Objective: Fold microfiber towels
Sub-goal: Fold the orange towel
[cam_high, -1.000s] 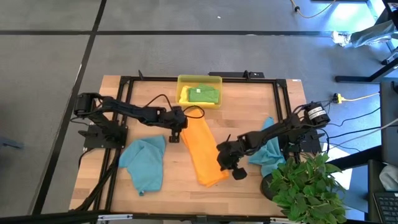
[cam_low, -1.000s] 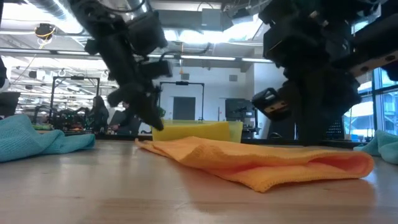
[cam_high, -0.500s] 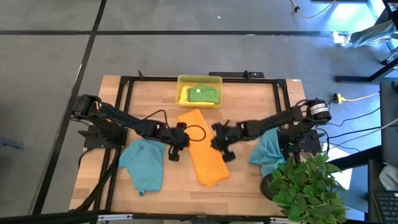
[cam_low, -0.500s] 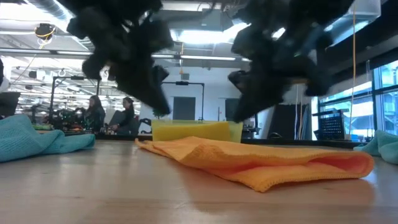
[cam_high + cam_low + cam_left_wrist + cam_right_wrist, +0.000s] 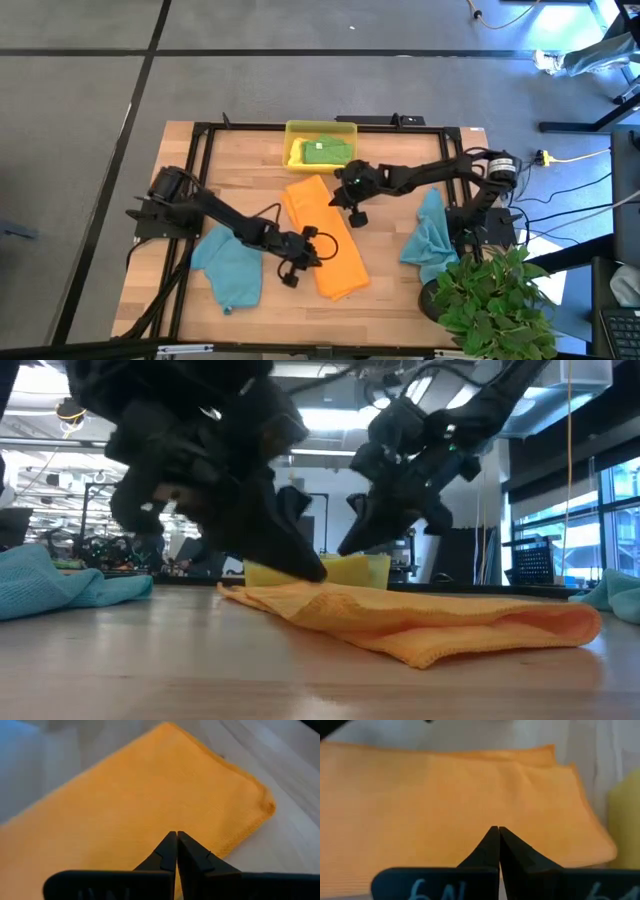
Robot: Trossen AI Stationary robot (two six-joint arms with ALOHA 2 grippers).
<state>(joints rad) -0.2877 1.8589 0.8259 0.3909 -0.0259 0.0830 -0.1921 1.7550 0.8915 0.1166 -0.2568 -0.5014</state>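
A folded orange towel [image 5: 325,238] lies flat on the wooden table at its middle. My left gripper [image 5: 318,250] is shut and slants down at the towel's left side near its near end; in its wrist view the shut gripper [image 5: 176,834] points at the orange cloth [image 5: 150,795]. My right gripper [image 5: 340,195] is shut and hangs over the towel's far end [image 5: 470,785], above it in the low view [image 5: 345,548]. A teal towel [image 5: 232,268] lies crumpled at the left, another teal towel [image 5: 425,240] at the right. A green towel [image 5: 325,150] lies in the yellow tray [image 5: 320,125]. My left gripper's shut fingertips [image 5: 315,572] stand right at the orange towel's top surface [image 5: 330,592], slanting down from the table's left. I cannot tell whether they touch the cloth.
The yellow tray stands at the table's far edge, just beyond the orange towel. A potted plant [image 5: 495,300] stands at the near right corner, next to the right teal towel. Bare wood shows along the near edge [image 5: 300,320].
My left gripper has gone from the towel's far left corner toward the near edge and down, along the towel's left side. My right gripper has gone from the towel's near right side toward the far edge and turned. The orange towel has stayed where it was.
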